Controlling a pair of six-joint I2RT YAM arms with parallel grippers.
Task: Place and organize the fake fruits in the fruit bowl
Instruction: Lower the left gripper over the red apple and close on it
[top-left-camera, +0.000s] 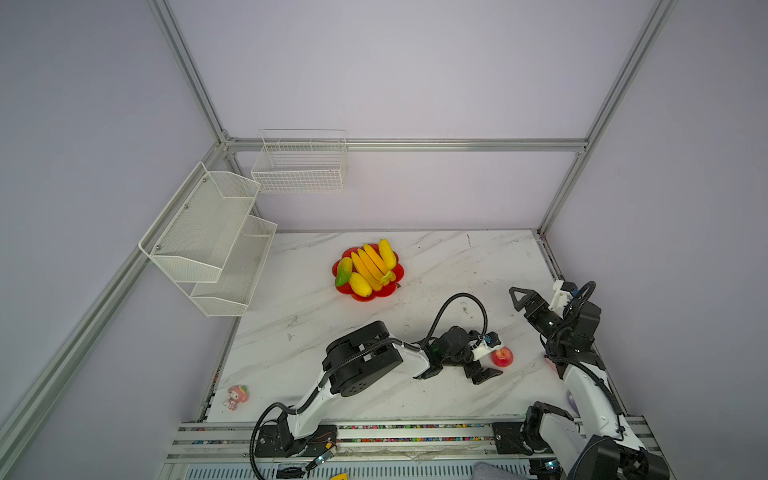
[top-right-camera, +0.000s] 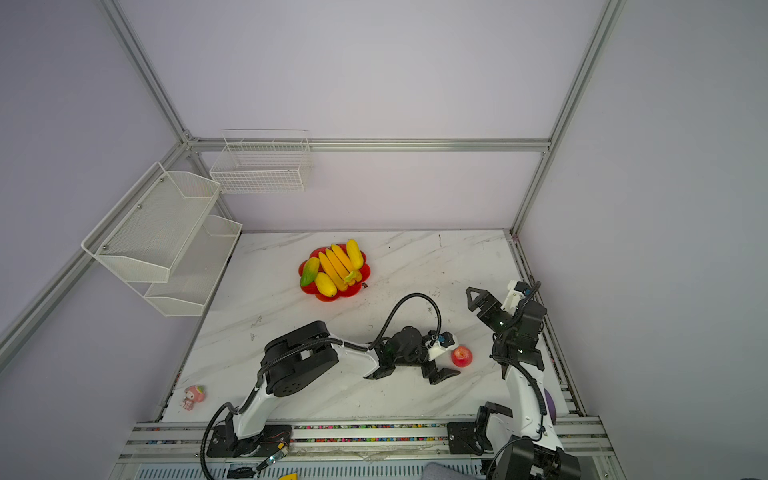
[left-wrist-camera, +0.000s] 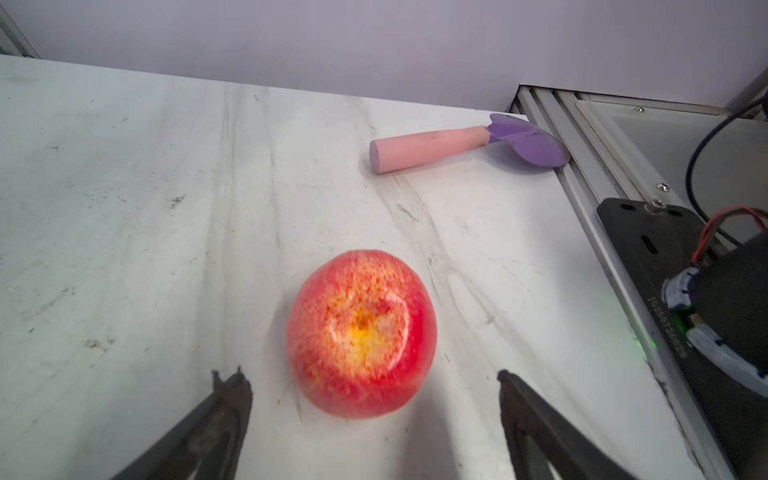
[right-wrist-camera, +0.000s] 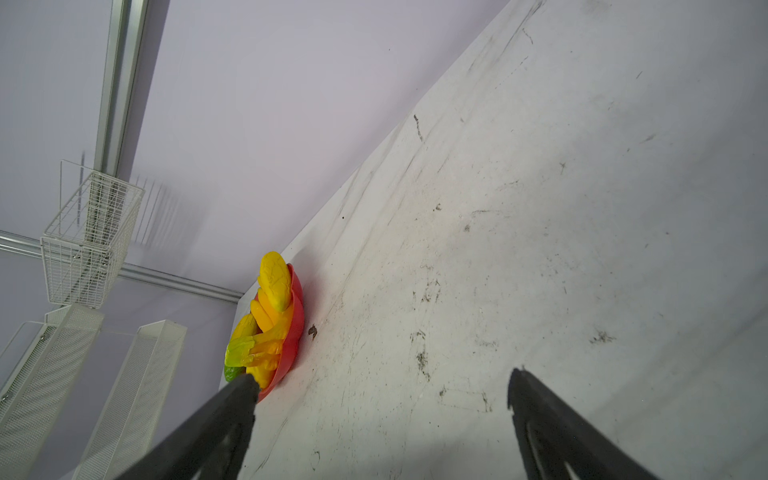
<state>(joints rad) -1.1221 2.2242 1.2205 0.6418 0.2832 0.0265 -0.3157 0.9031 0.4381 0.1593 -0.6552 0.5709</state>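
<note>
One glossy rnd apple (left-wrist-camera: 361, 332), scalloped red bowl (top-left-camera: 365, 296), marble top (top-left-camera: 457, 266)

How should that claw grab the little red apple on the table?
Pinch the apple across its widest middle: it is round and glossy, so an off-centre grip would likely slip. The open left claw faces it low, a finger toward each side; come straight in from there.

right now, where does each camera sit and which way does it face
Top views: high at the front, looking down on table, fruit bowl, left arm, right arm.
Left wrist: low on left arm, facing the apple; open left hand shows.
Right wrist: on right arm, facing the fruit bowl; open right hand shows.
Shared: apple, top views and left wrist.
</note>
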